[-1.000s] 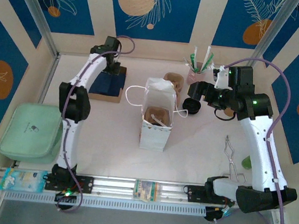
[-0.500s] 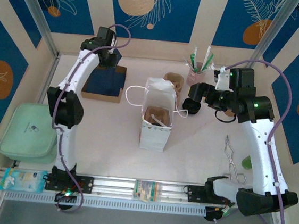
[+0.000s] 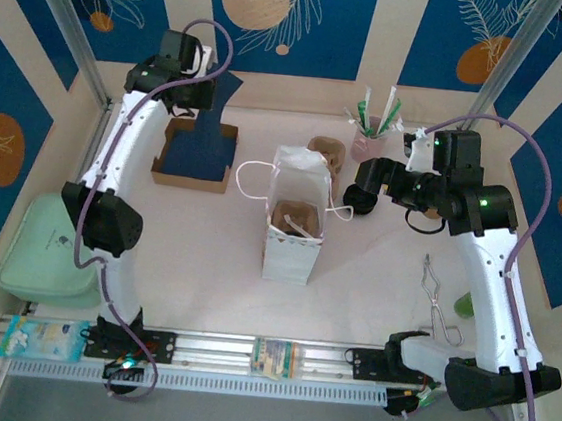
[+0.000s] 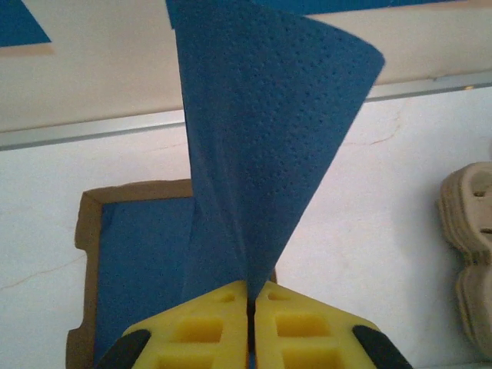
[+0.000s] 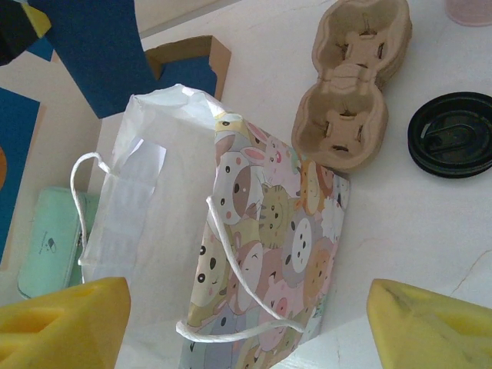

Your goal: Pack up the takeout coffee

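The left gripper (image 4: 250, 296), clamped on the blue napkin (image 4: 261, 138) left of the white bag (image 3: 286, 256), ought to rise quickly, I'd say, while the right gripper (image 5: 246, 311) hovers beside the bag with its jaws wide apart.

A robot lab cell dressed as a café takeout counter. A left arm (image 3: 126, 154) and a right arm (image 3: 491, 273) are bolted to an aluminium rail (image 3: 206, 348) at the edge of a white desk (image 3: 374, 281). Printed blue-and-tan wall panels (image 3: 282, 10) on metal posts (image 3: 69, 27) box it in. Café props stand about: a white paper bag (image 3: 295, 222), a pulp cup carrier (image 5: 354, 84), black lids (image 5: 451, 134) and tongs (image 3: 439, 303).
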### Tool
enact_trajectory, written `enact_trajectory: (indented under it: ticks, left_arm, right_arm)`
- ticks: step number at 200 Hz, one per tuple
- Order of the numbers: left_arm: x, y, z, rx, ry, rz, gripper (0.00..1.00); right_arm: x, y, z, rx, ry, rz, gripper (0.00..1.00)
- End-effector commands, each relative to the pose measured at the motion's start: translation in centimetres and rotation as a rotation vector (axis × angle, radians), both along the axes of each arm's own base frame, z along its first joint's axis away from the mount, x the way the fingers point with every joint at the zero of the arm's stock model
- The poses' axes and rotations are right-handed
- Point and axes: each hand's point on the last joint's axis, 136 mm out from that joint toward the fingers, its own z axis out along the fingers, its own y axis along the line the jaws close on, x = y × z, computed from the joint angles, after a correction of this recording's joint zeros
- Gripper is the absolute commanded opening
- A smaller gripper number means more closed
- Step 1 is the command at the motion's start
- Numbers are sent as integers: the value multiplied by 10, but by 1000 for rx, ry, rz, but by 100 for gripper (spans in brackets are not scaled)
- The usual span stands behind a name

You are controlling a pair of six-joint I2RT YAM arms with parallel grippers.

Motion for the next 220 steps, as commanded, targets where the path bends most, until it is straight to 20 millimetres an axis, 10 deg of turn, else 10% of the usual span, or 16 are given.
enact_trajectory:
  ticks: [1, 142, 220]
  left_arm:
    - [-10, -9, 48, -104, -95, -42, 10]
    - [-94, -97, 194, -537, -370, -442, 4]
    - [-153, -153, 226, -688, -407, -693, 4]
  right_arm:
    - [-3, 1, 3, 16, -16, 14, 80]
    - [-4, 0, -2, 24, -11, 6, 78]
    - [-9, -2, -3, 25, -16, 1, 77]
